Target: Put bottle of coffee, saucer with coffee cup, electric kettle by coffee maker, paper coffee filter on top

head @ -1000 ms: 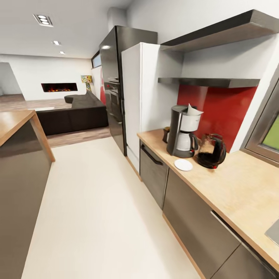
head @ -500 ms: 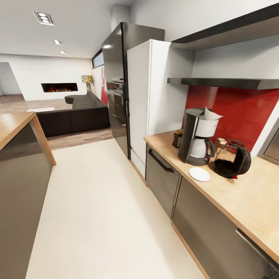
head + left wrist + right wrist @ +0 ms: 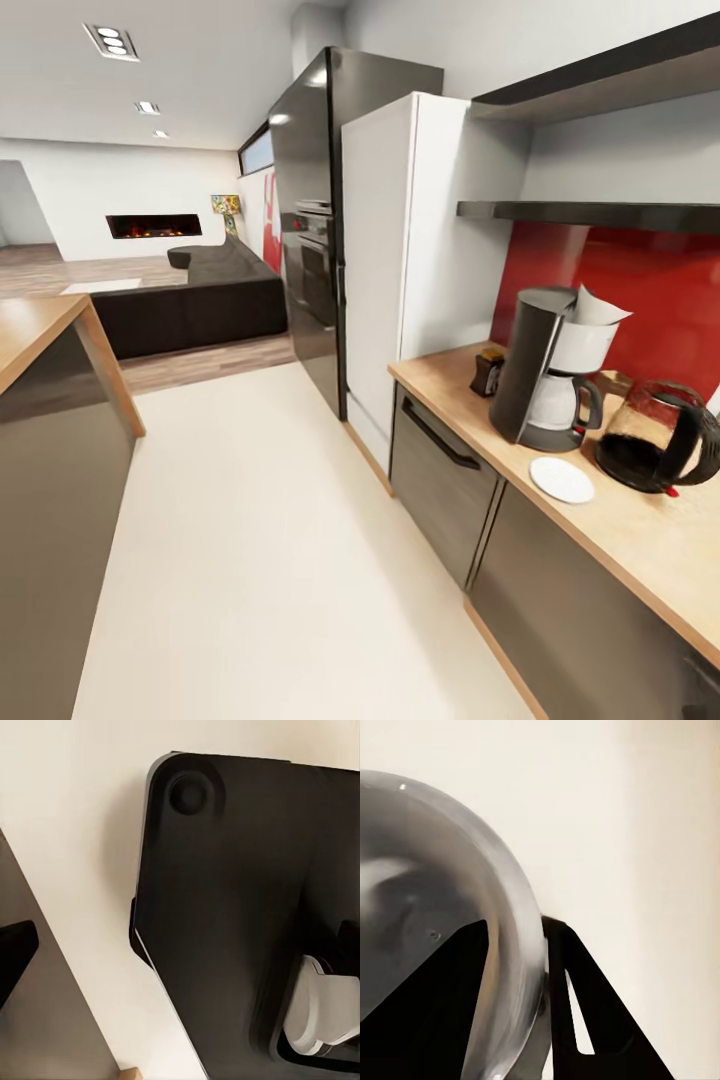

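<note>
Nearest you on the kitchen countertop (image 3: 650,545), the saucer (image 3: 561,479) lies bare, no cup on it; your view has moved forward since a second ago. Behind it stand the electric kettle (image 3: 655,436) and filter-topped coffee maker (image 3: 548,370), the bottle of coffee (image 3: 488,371) beyond. You cannot tell either gripper's state.

A white fridge (image 3: 400,260) is standing beside a tall black oven unit (image 3: 310,220); farther off, a dark sofa (image 3: 195,300) is facing a glowing wall fireplace (image 3: 153,226).
</note>
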